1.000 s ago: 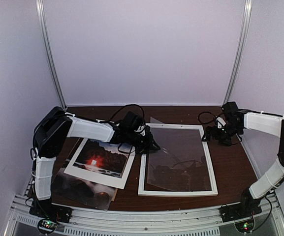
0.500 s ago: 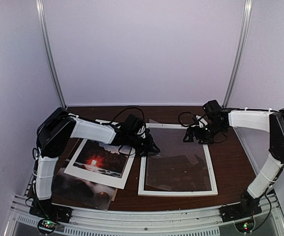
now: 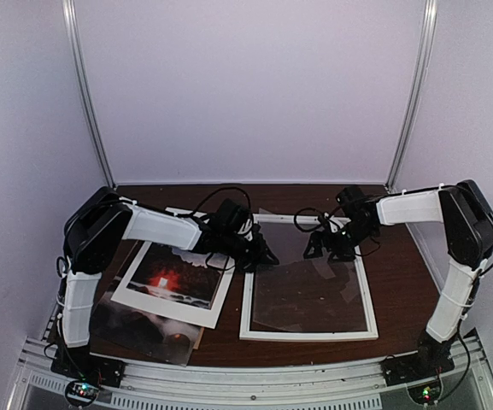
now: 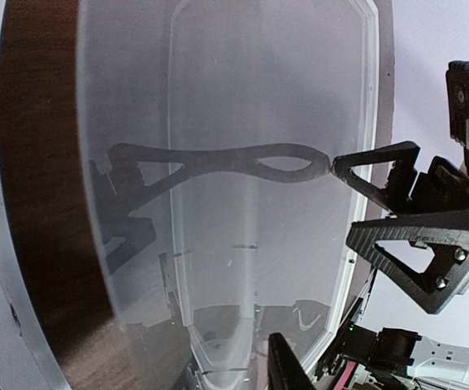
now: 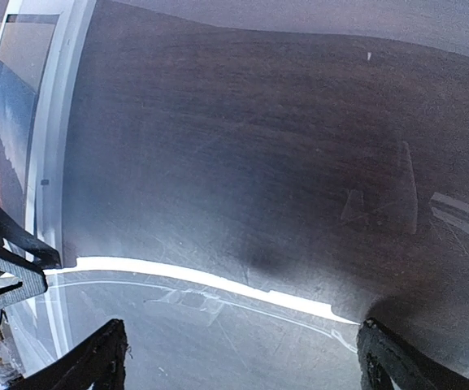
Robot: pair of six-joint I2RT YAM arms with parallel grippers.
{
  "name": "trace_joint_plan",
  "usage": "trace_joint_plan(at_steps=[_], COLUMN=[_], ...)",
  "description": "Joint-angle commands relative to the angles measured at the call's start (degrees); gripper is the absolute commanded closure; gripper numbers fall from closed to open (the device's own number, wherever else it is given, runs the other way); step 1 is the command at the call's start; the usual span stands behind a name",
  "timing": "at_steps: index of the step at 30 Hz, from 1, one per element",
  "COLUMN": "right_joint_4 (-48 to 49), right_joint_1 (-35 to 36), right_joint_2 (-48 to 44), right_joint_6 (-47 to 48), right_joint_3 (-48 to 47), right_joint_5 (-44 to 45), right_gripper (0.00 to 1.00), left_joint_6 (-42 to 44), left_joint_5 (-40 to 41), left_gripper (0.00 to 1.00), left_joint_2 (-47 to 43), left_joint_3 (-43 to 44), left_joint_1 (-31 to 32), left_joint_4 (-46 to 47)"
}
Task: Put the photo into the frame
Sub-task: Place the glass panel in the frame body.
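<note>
Frame (image 3: pixel 308 335) unmoved; right pincer (image 3: pixel 325 246), spread wide, swung left over its far edge; left pincer (image 3: pixel 263 256) grip unclear

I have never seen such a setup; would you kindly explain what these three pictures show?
Two robot arms stand at a brown table. One picture looks down from above; the other two come from cameras on each wrist. On the table lie a white frame with a clear sheet on it, and left of it the photo under a white mat. The left tool sits at the sheet's edge; whether it grips is unclear. The right tool hovers open above the frame, holding nothing.
</note>
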State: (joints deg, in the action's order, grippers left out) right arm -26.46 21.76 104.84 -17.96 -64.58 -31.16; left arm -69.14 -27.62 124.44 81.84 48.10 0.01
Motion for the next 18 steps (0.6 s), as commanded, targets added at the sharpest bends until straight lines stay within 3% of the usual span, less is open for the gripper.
trace_joint_plan(at_steps=[1, 18], right_joint_4=[1.12, 0.62], right_joint_1=[0.39, 0.37], right_joint_2=[0.86, 1.77], right_joint_6=[-0.02, 0.38], right_joint_3=[-1.26, -0.99], right_joint_5=[-0.86, -0.32], right_gripper=[0.02, 0.03], left_joint_6=[-0.12, 5.45], left_joint_5=[-0.69, 3.93], left_gripper=[0.77, 0.59], left_joint_2=[0.6, -4.03], left_joint_3=[-0.8, -1.86], left_joint_1=[0.16, 0.16], left_joint_4=[2.81, -3.85])
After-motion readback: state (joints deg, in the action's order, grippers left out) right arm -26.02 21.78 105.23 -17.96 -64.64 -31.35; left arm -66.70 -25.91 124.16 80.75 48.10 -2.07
